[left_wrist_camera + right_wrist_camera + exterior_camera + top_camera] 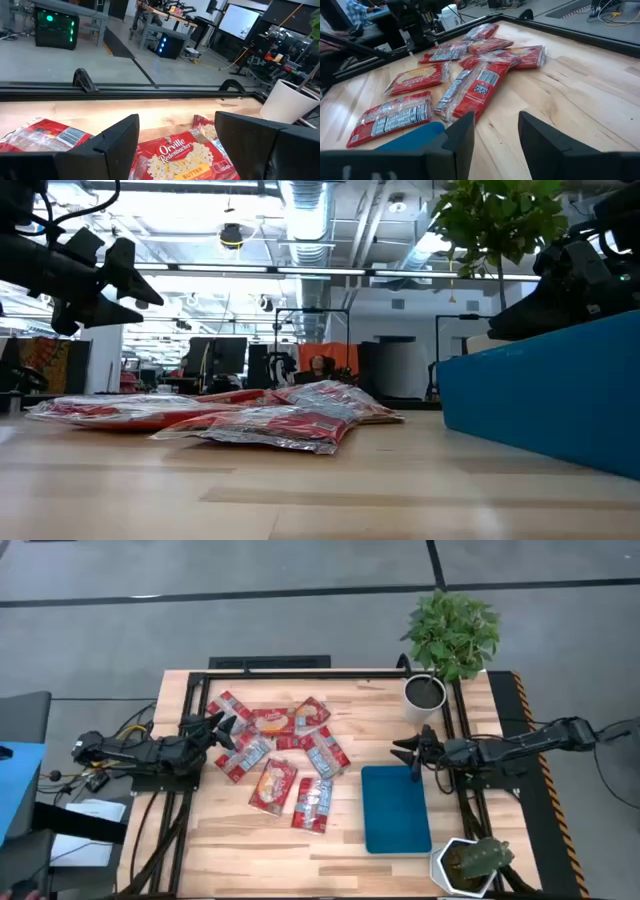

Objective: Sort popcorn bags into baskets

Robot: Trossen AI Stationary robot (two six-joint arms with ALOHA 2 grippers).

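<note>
Desk: you have a light wooden desk (pixel 250 840) with a black frame around it, standing on a grey floor.
Room: in the low view you see an open hall with ceiling pipes, strip lights and dark screens far behind the desk.
Plants: two white pots stand along the right edge. One with a leafy green plant (pixel 452 632) is at the far right corner; one with a small cactus (pixel 478 860) is at the near right corner.
Left gripper: your left gripper (pixel 222 730) hangs above the left end of the packet pile, near the left edge. Its fingers (pixel 117 137) are apart and hold nothing.
Right gripper: your right gripper (pixel 409 753) hangs over the far edge of the blue tray, pointing toward the pile. Its fingers (pixel 465 132) are apart and hold nothing.
Popcorn bags: I count about nine red popcorn bags (pixel 273 785) in a loose, overlapping pile on the left-centre part of the desk. None is in the tray.
Basket: one blue tray (pixel 395 810) lies flat near the right edge, just beside the pile, between the two pots.
</note>
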